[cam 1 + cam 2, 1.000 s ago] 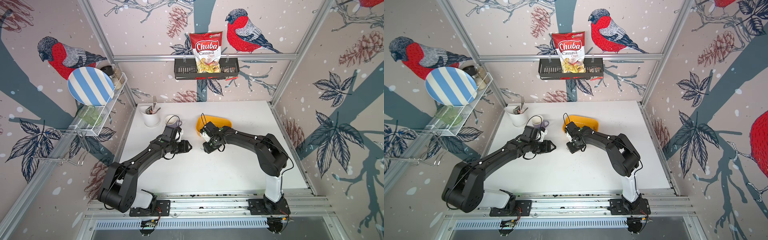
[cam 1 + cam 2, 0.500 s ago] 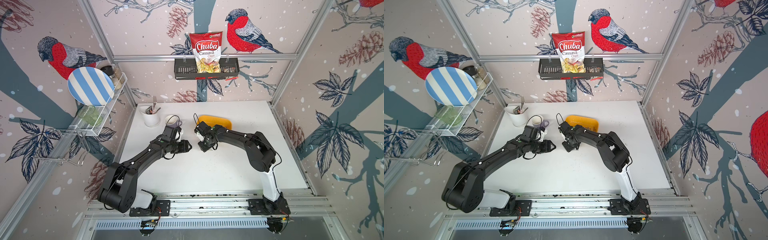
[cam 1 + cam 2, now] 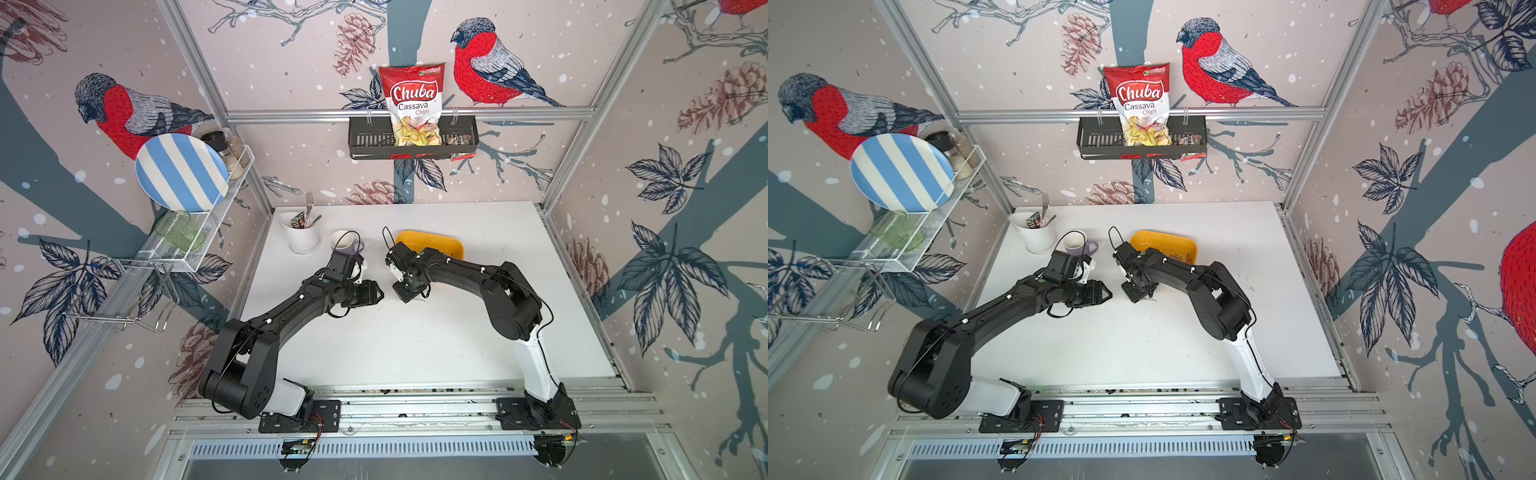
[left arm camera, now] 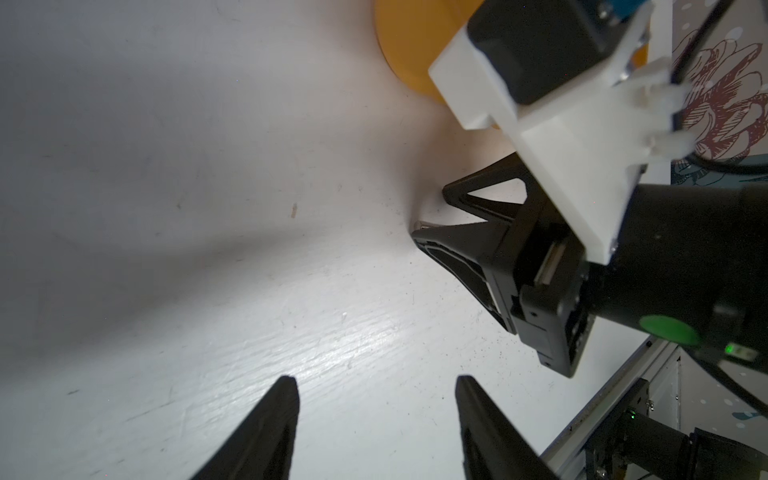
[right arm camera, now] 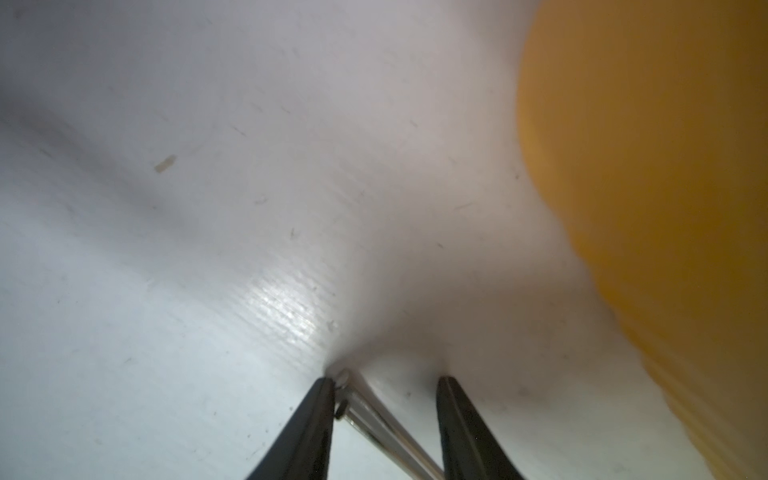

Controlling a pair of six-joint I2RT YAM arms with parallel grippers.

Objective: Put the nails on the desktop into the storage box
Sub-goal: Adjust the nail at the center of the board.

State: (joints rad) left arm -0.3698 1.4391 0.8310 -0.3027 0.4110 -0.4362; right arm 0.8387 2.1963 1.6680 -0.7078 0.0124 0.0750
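My right gripper (image 3: 409, 296) (image 3: 1138, 296) stands tip-down on the white desktop (image 3: 415, 345), just in front of the yellow storage box (image 3: 440, 245) (image 3: 1167, 245) (image 5: 644, 166). Its jaws are apart in the right wrist view (image 5: 386, 380). A few thin metal nails (image 5: 374, 415) lie slantwise between the fingers, their heads against one fingertip (image 5: 326, 386). Nail ends (image 3: 420, 298) (image 3: 1151, 298) poke out beside it. My left gripper (image 3: 377, 293) (image 4: 376, 378) hovers open and empty a short way to its left, facing the right gripper (image 4: 430, 214). The box's inside is only partly hidden by the right arm.
A white utensil holder (image 3: 303, 239) with fork and spoon and a mug (image 3: 345, 241) stand at the back left, close behind my left wrist. A black wall basket (image 3: 365, 141) with a chips bag hangs on the back wall. A wire rack (image 3: 195, 249) with a striped plate hangs left.
My right gripper has shifted slightly left, away from the storage box, and its elbow has swung in. The left arm has not moved.
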